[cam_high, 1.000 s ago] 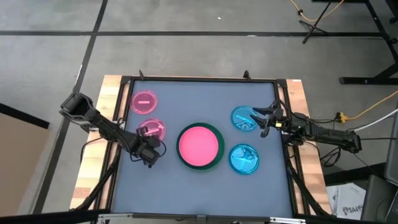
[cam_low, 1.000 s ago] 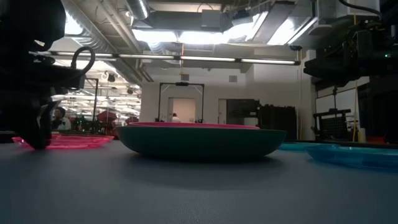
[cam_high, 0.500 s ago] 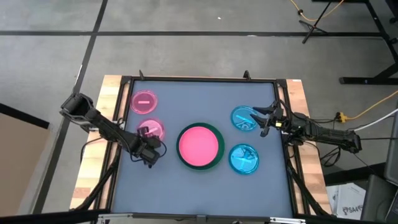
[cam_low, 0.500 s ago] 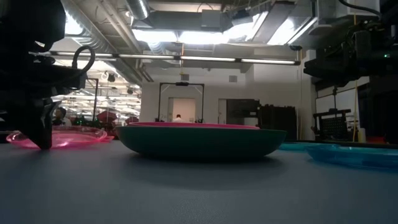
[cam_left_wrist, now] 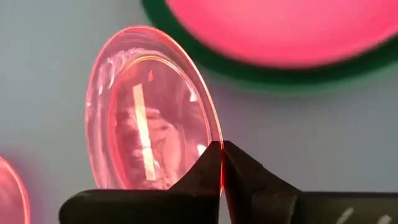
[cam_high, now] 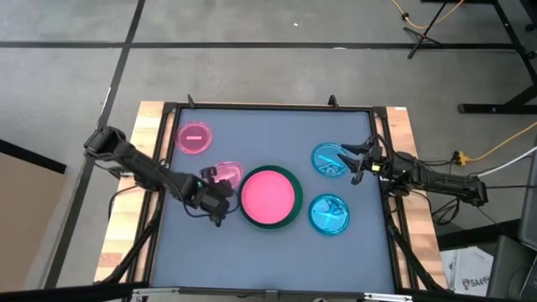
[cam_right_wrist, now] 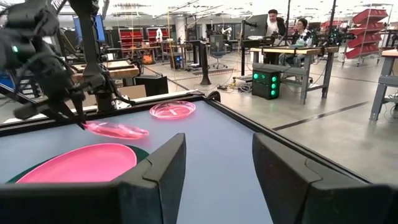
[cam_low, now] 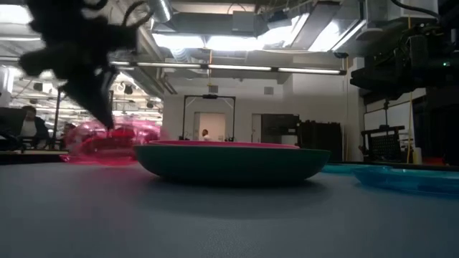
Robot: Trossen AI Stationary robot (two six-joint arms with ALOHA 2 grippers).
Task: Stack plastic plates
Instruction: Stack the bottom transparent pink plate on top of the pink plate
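Observation:
My left gripper is shut on a small translucent pink plate, held just left of the stack. That stack is a medium pink plate lying in the large dark green plate at the table's middle. A second small pink plate lies flat at far left. Two small translucent blue plates lie flat on the right. My right gripper is open at the far blue plate's right edge, touching nothing. No grey plate shows. My left gripper pinches the small pink plate's rim between its two fingertips, at the plate's near edge. The fingers slant down from the table's near left side. The plate is lifted off the table and tilted, reaching away beyond the fingertips.
The grey table top has free room along its near side and between the stack and the far rim. A black frame borders the table. People sit at benches in the room beyond.
My left gripper has raised the small pink plate from lying flat: first one edge tipped up, then the whole plate came off the table. It has carried the plate toward the table's right, close to the green and pink stack.

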